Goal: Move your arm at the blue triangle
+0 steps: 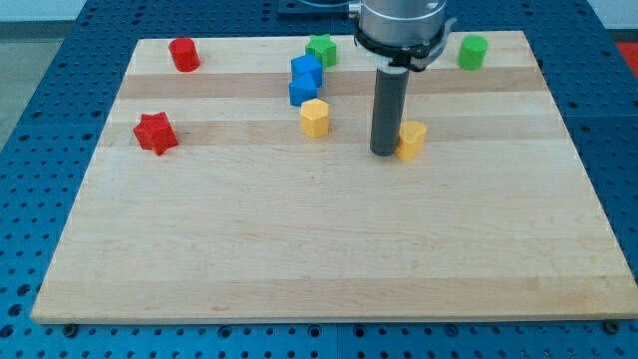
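Pale wooden board (329, 249) fills most of the view, lying on a blue perforated table (40, 110). I can read no brand, label or writing anywhere on the board, the blocks or the arm.

My tip (385, 152) ends a straight dark rod with no jaws to open or close; it stands on the board, touching or just beside a yellow block (411, 141) on the view's right of it.

Two blue blocks sit touching each other toward the view's top, well left of my tip: an upper blue block (306, 70) and a lower blue block (302, 90). I cannot tell which is the triangle.

A yellow hexagonal block (315, 118) lies just below them. A green star block (321, 49) sits just above them, a green cylinder block (473, 52) at top right, a red cylinder block (183, 54) at top left, and a red star block (155, 133) at the left.
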Controlling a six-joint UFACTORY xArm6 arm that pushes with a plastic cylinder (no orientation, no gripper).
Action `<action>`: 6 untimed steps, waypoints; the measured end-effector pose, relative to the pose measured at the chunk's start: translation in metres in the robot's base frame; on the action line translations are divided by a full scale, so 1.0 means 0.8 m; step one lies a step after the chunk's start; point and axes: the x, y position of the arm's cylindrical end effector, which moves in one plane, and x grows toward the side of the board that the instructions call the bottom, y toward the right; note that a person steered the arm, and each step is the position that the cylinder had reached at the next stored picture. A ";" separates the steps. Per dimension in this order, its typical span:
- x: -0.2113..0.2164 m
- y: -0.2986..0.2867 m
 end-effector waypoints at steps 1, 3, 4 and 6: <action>-0.008 0.021; -0.008 0.086; -0.008 0.115; -0.009 0.143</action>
